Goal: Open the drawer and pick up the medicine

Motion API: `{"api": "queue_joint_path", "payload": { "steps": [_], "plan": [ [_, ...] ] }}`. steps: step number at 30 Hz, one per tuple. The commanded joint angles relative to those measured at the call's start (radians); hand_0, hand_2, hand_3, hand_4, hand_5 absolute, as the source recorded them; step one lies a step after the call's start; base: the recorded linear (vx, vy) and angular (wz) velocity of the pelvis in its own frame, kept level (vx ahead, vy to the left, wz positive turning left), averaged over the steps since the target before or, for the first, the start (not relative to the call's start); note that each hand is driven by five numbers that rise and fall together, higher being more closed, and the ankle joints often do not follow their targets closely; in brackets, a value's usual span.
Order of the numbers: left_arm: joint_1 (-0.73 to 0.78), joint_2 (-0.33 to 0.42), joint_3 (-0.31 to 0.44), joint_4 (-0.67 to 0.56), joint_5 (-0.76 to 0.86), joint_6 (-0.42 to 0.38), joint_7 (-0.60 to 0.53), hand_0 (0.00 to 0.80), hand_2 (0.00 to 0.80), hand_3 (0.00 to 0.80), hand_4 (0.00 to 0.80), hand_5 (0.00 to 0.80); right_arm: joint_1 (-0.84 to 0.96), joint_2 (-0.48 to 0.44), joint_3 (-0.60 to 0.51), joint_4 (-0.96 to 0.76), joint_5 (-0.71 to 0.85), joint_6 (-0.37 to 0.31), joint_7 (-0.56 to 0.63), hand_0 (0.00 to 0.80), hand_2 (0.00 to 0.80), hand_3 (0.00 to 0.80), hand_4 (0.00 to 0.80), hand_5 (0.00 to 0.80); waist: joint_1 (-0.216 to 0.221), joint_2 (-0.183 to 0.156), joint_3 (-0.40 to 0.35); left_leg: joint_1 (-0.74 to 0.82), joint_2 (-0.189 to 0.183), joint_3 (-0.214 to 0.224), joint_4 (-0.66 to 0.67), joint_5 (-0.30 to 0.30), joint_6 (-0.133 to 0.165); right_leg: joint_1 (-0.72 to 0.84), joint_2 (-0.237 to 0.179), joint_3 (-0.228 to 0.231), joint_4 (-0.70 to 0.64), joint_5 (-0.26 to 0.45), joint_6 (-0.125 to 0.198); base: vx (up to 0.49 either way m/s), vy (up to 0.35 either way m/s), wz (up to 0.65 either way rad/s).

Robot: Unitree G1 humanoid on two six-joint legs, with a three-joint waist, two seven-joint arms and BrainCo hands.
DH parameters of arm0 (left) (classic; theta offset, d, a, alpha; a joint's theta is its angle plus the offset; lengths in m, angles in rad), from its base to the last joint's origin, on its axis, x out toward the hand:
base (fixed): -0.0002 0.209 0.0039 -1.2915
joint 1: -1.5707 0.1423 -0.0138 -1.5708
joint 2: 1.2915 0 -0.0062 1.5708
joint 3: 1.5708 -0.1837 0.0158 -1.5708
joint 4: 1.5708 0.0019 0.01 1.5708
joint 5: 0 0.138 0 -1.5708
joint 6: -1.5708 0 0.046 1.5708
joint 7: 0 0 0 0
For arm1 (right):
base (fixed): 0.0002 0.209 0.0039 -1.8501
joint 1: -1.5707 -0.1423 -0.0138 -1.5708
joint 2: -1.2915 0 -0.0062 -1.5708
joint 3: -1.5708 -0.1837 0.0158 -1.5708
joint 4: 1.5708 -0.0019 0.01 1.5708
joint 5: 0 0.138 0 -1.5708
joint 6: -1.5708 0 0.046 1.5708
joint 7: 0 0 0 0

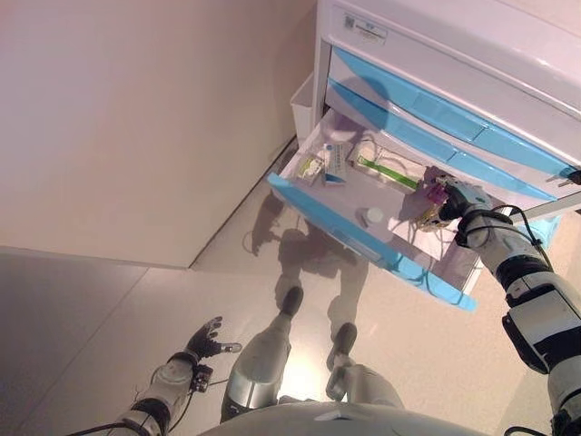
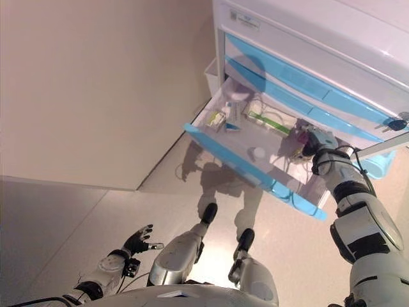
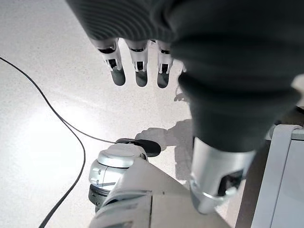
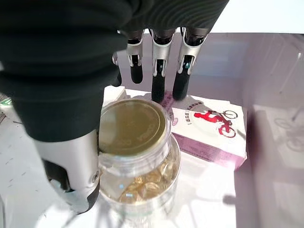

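The white cabinet's lower blue-fronted drawer (image 1: 363, 241) stands pulled open. At its right end is a clear jar (image 4: 135, 156) with a gold lid, full of yellow capsules, and a pink-and-white medicine box (image 4: 209, 130) lies just behind it. My right hand (image 1: 458, 195) is down inside that end of the drawer. Its fingers (image 4: 159, 71) reach straight over the lid toward the box, and the thumb (image 4: 71, 171) lies against the jar's side. The hand is open and the jar rests on the drawer floor. My left hand (image 1: 204, 341) hangs open low on the left above the floor.
Further left the drawer holds a green-and-white box (image 1: 390, 171), a blue-and-white box (image 1: 336, 163), a small pale box (image 1: 311, 167) and a white round cap (image 1: 374, 215). Closed blue drawers (image 1: 436, 113) sit above. A white bin (image 1: 302, 104) stands between cabinet and wall.
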Motion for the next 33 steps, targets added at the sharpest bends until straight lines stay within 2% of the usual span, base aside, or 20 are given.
{"api": "queue_joint_path", "payload": {
  "steps": [1,15,24,33],
  "plan": [
    [0.004,0.025,-0.048,-0.03,-0.028,-0.021,0.013,0.0,0.0,0.0,0.0,0.0,-0.049,-0.097,0.076,-0.035,0.017,0.0,0.017,0.0,0.0,0.0,0.0,0.0,0.003,-0.011,0.002,-0.049,-0.035,0.088,0.149,-0.171,0.025,-0.128,-0.071,-0.001,0.11,0.011,0.022,-0.035,-0.007,0.08],
    [-0.001,0.038,-0.045,-0.092,-0.011,0.005,0.001,0.0,0.0,0.0,0.0,0.0,-0.017,-0.121,0.079,-0.043,-0.016,-0.039,0.031,0.0,0.0,0.0,0.0,0.0,-0.023,-0.004,0.006,-0.05,-0.02,0.148,0.145,-0.172,0.024,-0.134,-0.078,-0.015,0.115,0.011,0.021,-0.014,-0.003,0.04],
    [-0.001,0.04,-0.05,-0.108,-0.016,0.013,0.001,0.0,0.0,0.0,0.0,0.0,-0.007,-0.122,0.048,-0.03,-0.034,0.04,-0.012,0.0,0.0,0.0,0.0,0.0,-0.039,0.001,0.002,-0.038,-0.011,0.172,0.134,-0.173,0.023,-0.131,-0.077,-0.011,0.115,0.012,0.026,-0.005,0.0,0.02],
    [0.002,0.04,-0.048,-0.108,-0.022,0.016,-0.005,0.0,0.0,0.0,0.0,0.0,-0.004,-0.119,0.023,-0.01,-0.016,0.073,-0.04,0.0,0.0,0.0,0.0,0.0,-0.046,0.01,-0.004,-0.032,-0.007,0.183,0.125,-0.17,0.022,-0.131,-0.078,-0.008,0.117,0.012,0.029,0.0,0.0,0.0]
  ]
}}
